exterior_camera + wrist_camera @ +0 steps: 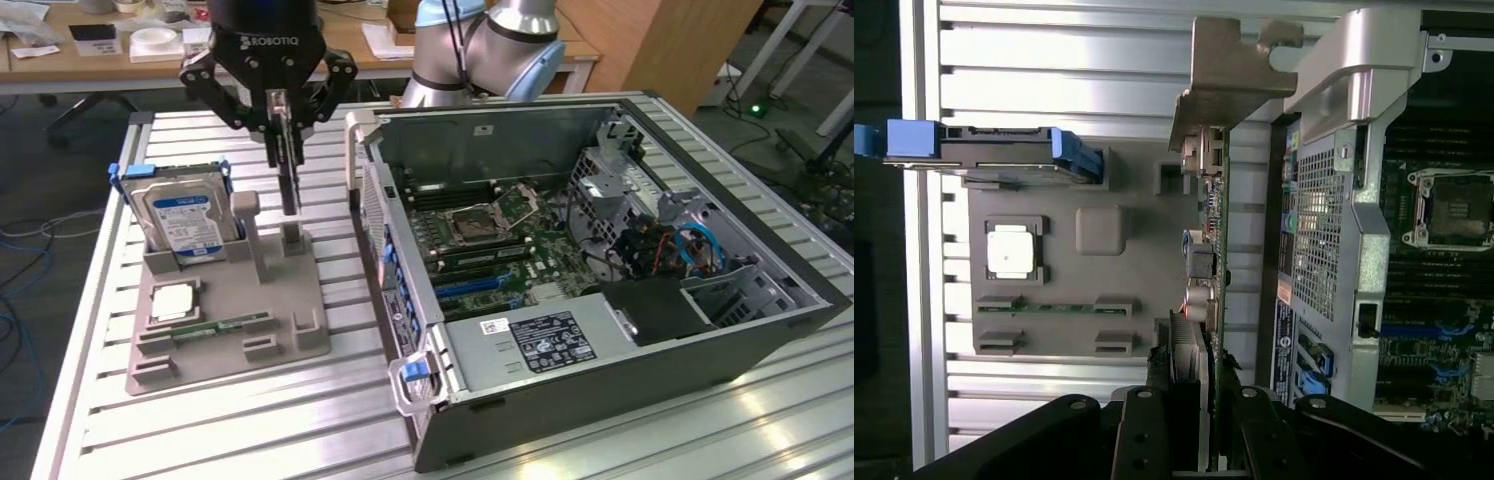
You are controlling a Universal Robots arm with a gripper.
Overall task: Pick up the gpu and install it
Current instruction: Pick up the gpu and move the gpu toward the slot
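Fingers [1139,440] closed on gpu [1204,265] at its upper edge | card hangs upright between them | just above gray holder [227,300]

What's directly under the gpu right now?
The grey parts holder, at its upright slot posts; the gpu hangs in the claw over them. The slot itself is covered by the card.

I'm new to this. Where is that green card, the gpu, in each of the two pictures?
Exterior view: the gpu hangs edge-on from the gripper, above the gray tray.
Wrist view: the gpu runs edge-on between the gray tray and the computer case.
Shared landmark: the blue-railed hard drive.
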